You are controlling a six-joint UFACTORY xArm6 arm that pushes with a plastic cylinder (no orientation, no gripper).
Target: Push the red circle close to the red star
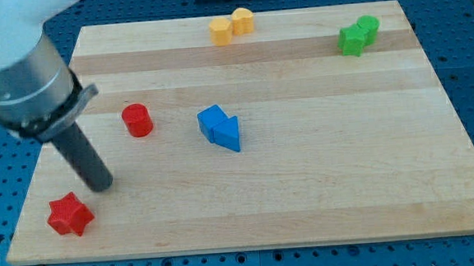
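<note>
The red circle (137, 120) stands on the wooden board at the view's left, a little above the middle. The red star (69, 214) lies near the board's bottom left corner. My tip (102, 187) rests on the board between them, just up and right of the red star and below and left of the red circle. It touches neither block.
Two blue blocks (220, 127) sit together near the middle. Two yellow blocks (231, 26) are at the top edge. Two green blocks (358, 36) are at the top right. The wooden board (323, 185) lies on a blue perforated table.
</note>
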